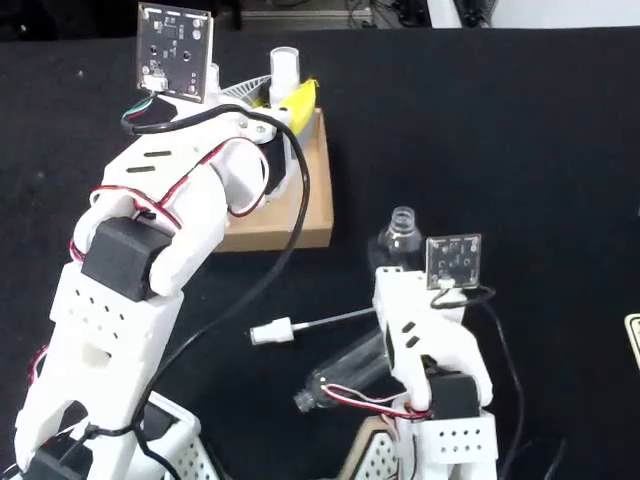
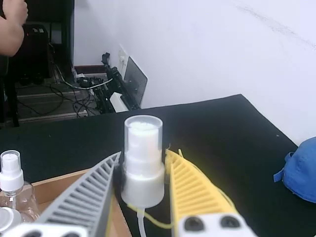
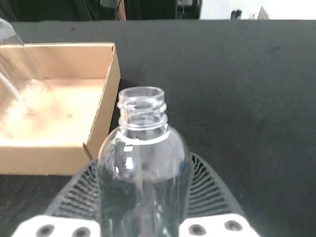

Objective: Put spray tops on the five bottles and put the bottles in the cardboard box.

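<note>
My left gripper point(image 2: 143, 165) pinches 1 spray top point(image 2: 143, 140) above the cardboard box point(image 1: 300, 205), at 11 o'clock from the uncapped bottle point(image 3: 141, 131), which my right gripper point(image 3: 143, 170) clamps upright, neck open to receive it.

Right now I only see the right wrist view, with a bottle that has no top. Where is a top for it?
Observer: The left gripper holds a spray top by the far edge of the cardboard box.
Operator: Are there any other tops?
Observer: Yes, a loose spray top lies on the table between the arms.
Operator: And more bottles?
Observer: A second bottle lies on its side beside the right arm.
</note>
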Motion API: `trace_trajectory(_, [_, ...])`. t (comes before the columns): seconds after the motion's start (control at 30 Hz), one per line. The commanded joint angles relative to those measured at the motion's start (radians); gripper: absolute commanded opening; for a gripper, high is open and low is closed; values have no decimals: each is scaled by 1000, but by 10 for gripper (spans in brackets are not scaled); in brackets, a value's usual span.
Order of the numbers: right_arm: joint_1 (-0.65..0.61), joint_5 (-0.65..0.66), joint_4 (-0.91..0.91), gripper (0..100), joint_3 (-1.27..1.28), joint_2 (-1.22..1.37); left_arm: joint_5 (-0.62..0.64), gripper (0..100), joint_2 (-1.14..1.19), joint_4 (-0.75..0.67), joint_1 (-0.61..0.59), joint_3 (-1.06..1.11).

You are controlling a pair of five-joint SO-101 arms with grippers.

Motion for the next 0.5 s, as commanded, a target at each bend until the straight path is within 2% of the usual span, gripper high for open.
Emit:
trace_trajectory(0.0, [-12, 11, 5, 11, 4, -82, 0, 30, -25, -26, 7, -22])
trace_trajectory(0.13, [-17, 9, 5, 15, 4, -87, 0, 30, -25, -29, 7, -25])
trace_trajectory(0.27, [-87, 12, 6, 15, 4, -87, 0, 30, -28, -29, 7, -25])
trace_trajectory(0.47, [-107, 12, 6, 15, 4, -87, 0, 30, -118, -29, 8, -15])
